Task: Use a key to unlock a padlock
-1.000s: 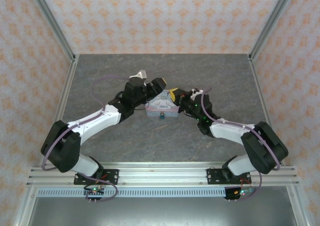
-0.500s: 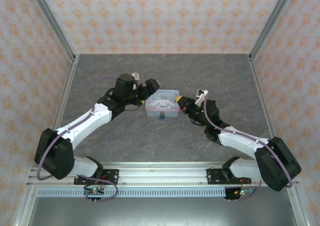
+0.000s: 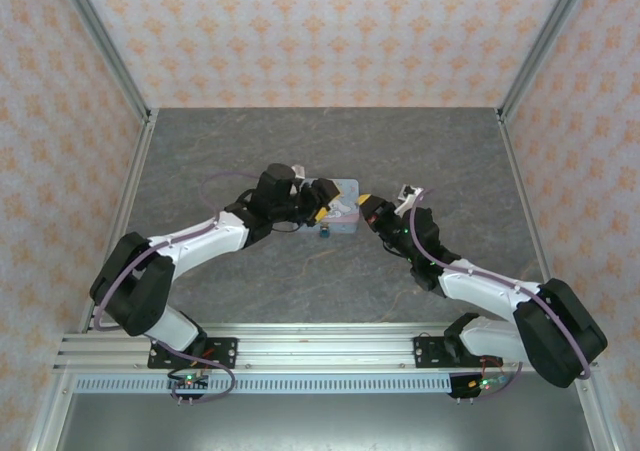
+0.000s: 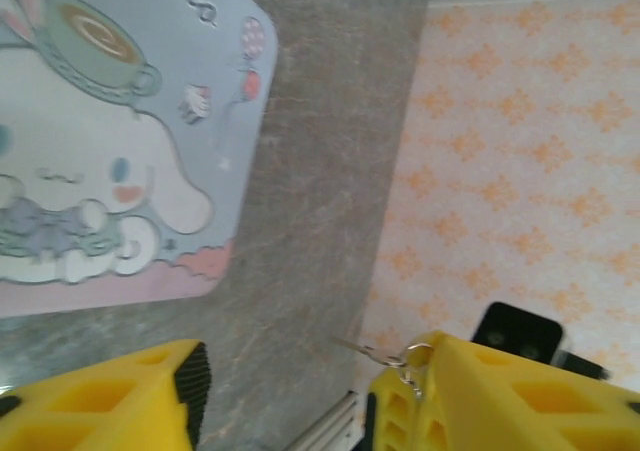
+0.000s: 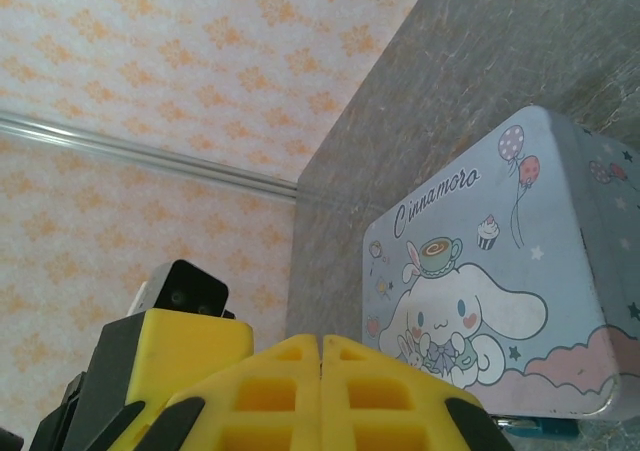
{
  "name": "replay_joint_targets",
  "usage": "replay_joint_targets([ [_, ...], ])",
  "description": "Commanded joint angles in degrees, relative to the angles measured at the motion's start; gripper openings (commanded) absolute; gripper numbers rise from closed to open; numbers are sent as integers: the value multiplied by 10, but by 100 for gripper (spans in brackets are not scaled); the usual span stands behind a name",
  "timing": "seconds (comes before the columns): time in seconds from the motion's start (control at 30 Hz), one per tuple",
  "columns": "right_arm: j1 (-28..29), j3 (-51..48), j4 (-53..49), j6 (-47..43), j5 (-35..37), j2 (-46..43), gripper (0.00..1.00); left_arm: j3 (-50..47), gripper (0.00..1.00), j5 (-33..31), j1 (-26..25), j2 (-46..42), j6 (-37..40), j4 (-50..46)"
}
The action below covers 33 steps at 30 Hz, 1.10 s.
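Left claw (image 3: 324, 201) hangs over the left part of a pastel-blue cartoon tin (image 3: 346, 199), which lies about mid-desk, well apart from every edge of the grey stone-pattern desk (image 3: 250, 141). In the left wrist view that claw (image 4: 288, 386) is spread wide, with bare desk showing between the two yellow fingers and the tin (image 4: 120, 141) up to the left of them. The key (image 4: 371, 350), thin and silvery on a small ring, sits against the tip of the finger on the right side of that view; whether it hangs from the finger or merely touches it, cannot tell. The padlock (image 3: 324, 234), tiny and dark blue-green, lies on the desk right against the near side of the tin, toward the arm bases; from the right wrist only a sliver of it (image 5: 535, 429) shows below the tin's (image 5: 480, 291) lower edge. Right claw (image 3: 362, 206) sits just beside the tin's right end, apart from the padlock. In the right wrist view its fingers (image 5: 322, 376) are pressed flat together, nothing seen between them.
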Motion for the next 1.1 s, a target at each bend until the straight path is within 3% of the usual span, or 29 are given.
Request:
replay_joint_targets([
  [0.0,3,-4,33,29,32,-6,0,-13,55,-32,-8,14,-59,99],
  [0.4,3,6,58,57,29,27,0,-12,39,-63,-24,41,-94,153],
  [1.07,3,10,60,58,21,34,0,20,29,-70,-48,74,-96,160],
])
